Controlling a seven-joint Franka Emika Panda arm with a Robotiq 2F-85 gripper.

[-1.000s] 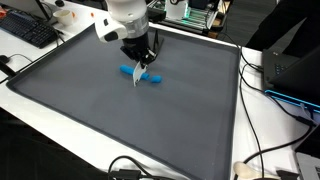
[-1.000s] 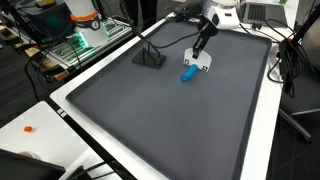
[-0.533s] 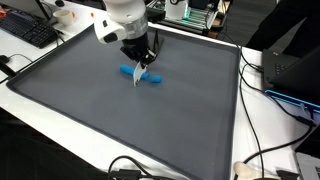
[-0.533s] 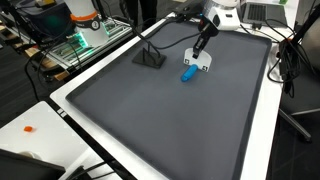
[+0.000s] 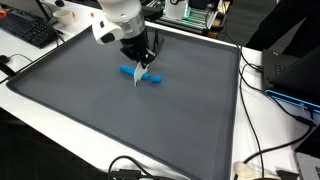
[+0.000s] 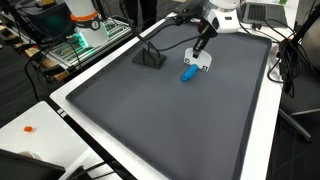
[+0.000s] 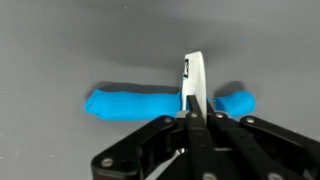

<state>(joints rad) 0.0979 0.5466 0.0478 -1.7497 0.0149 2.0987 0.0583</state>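
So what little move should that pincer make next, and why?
Probably ease straight down a touch. The pincer is shut on a thin white strip that stands edge-on across the blue roll on the grey mat; whether the strip is right through the roll, I cannot tell.

Lab bench setup. Big dark grey mat [image 5: 120, 125] covers nearly the whole white table [image 5: 45, 112], with only a pale border showing around it. There's a black keyboard [image 5: 25, 30] at a far corner and black cables [image 5: 268, 150] trailing over the white edge. Beside the table sits a black laptop [image 5: 295, 70] with a cyan light strip [image 5: 290, 98]. In an exterior view: green light on a metal frame beyond the bench, laptop [image 6: 262, 12] at the far end, small orange bit [image 6: 30, 128] on a white surface, grey floor [image 6: 305, 150]. Light is even, shadows soft.
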